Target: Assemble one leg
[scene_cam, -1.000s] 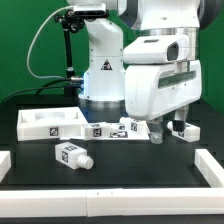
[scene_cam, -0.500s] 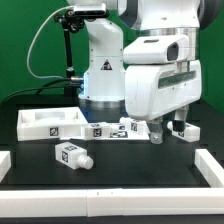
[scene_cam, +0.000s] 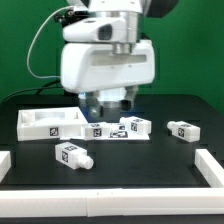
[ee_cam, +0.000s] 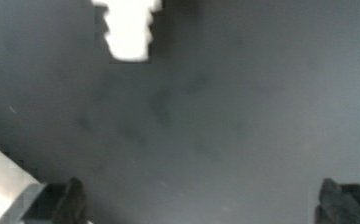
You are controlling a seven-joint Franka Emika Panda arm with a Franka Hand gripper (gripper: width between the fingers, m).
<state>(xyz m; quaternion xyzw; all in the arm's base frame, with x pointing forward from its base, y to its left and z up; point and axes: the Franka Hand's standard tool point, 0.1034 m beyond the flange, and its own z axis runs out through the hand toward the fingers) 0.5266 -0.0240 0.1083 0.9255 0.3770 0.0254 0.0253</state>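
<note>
Gripper (scene_cam: pixel 111 101) jaws spread, empty. Leg (scene_cam: pixel 71 154) lies on side at table (scene_cam: pixel 130 178) front, well apart (another leg (scene_cam: pixel 182 130) sits toward exterior view's right). You risk off-centre descent: finger clips leg, shoves it askew.

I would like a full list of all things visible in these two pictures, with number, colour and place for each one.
legs: four, white with black-and-white tags; one lying near the front, two in the middle by the marker board, one at the exterior view's right.
tray-like panel: one, white, at the exterior view's left.
marker board: one, white with tags, flat in the middle.
border strips: white, along the table's front and side edges.
table: one, black.
robot arm: one, white, above the middle.
gripper: one, dark fingers, open, holding nothing.
</note>
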